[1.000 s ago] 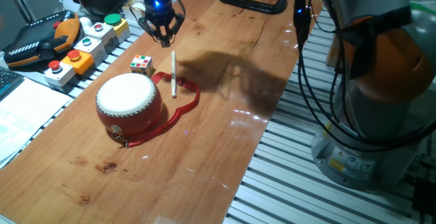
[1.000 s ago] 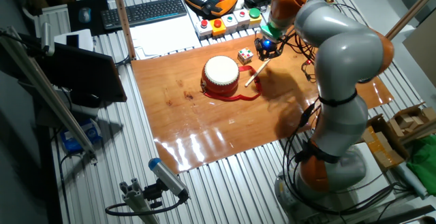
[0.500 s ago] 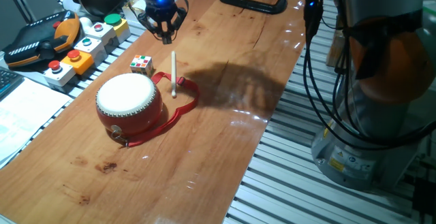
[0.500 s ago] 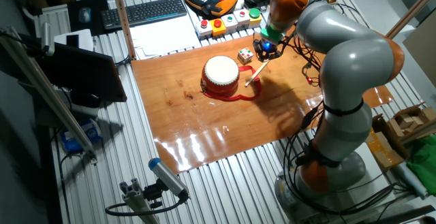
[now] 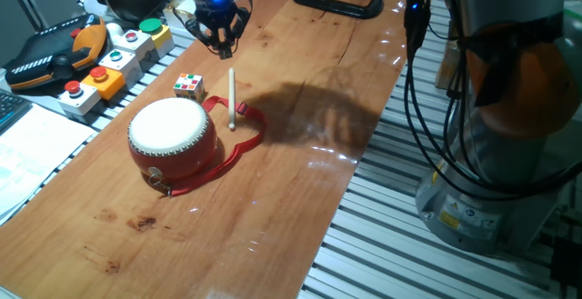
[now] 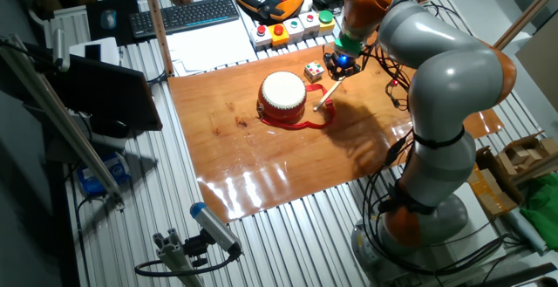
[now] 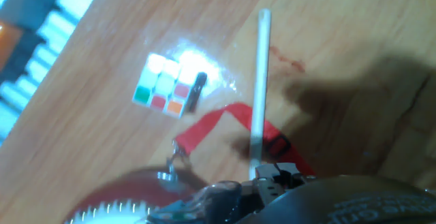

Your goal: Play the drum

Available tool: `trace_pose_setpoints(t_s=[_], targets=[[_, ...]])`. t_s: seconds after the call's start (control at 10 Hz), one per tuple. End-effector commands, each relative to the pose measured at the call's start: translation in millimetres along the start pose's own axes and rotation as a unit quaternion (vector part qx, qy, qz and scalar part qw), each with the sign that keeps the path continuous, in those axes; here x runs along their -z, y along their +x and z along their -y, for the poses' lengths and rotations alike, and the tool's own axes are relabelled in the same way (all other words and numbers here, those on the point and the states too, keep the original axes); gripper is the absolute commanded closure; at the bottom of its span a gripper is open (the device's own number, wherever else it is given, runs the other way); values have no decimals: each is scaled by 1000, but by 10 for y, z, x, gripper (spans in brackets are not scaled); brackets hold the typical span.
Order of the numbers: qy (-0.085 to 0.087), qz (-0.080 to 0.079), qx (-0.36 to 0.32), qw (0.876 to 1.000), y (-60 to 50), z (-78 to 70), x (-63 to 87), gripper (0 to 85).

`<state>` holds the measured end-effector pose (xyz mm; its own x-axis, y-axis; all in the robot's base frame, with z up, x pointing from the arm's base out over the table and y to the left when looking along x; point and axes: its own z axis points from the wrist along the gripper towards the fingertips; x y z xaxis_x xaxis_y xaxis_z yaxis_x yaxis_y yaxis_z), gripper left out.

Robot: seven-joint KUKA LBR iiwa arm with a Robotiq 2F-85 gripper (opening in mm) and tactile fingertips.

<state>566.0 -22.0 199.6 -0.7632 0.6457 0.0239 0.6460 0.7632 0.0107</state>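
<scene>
One fixed view. Wooden table (image 5: 300, 181), long, with a metal slatted frame beside it. Drum (image 5: 172, 138): squat, red body, cream skin ringed with studs, standing upright on the table toward its near left part. Red strap (image 5: 238, 149) loops out on the wood from the drum's right side. White stick (image 5: 232, 99) lies flat just behind and right of the drum, its near end over the strap. Small colour cube (image 5: 189, 85) sits just behind the drum, apart from it. Gripper (image 5: 218, 46) hangs above the far end of the stick, fingers pointing down with no gap between the tips, nothing held. Button box (image 5: 114, 63) with red and green buttons at the table's left edge; black clamp (image 5: 336, 1) at the far end.

The other fixed view. Drum (image 6: 283, 97) stands near the middle of the table's far half. Cube (image 6: 314, 71) and stick (image 6: 323, 95) lie to its right. Gripper (image 6: 338, 67) is poised over the stick's far end, empty. Keyboard (image 6: 196, 13) lies beyond the table.

Hand view. Stick (image 7: 259, 88) runs up the frame across the strap (image 7: 218, 125). Cube (image 7: 162, 88) lies left of the stick. Drum rim (image 7: 116, 207) shows at the lower left edge, blurred. The fingertips are not clearly visible here.
</scene>
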Motion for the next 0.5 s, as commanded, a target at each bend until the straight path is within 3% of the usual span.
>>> trace_pose_setpoints(t_s=[0.0, 0.4], targets=[[-1, 0, 3, 1000, 1, 0, -1, 843], [-2, -3, 3, 1000, -6, 4, -1, 843]])
